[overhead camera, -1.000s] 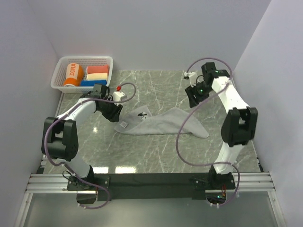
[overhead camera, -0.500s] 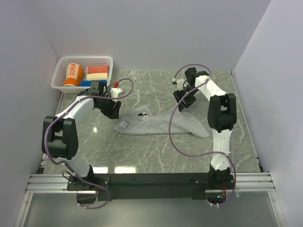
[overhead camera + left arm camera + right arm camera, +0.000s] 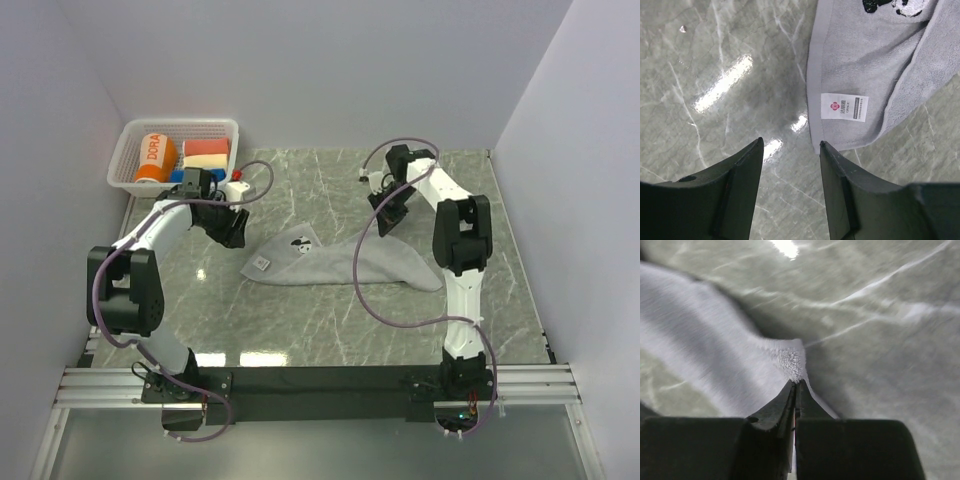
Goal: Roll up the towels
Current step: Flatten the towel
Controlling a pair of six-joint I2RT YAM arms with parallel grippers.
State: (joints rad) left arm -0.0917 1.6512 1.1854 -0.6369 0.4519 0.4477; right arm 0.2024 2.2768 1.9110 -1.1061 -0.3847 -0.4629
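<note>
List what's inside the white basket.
The basket holds an orange roll lettered DORA, beside red, cream and blue blocks. The left arm covers part of its near side.

**Desk layout, from above**

Towel lies in the middle of the desk, running left to right, with its tag at the left end. Basket stands in the far left corner, behind the towel. Inside it, lettered roll is on the left and small blocks on the right. Left gripper is just left of the towel's left end. The right gripper is at the towel's far edge, jaws on a corner.
</note>
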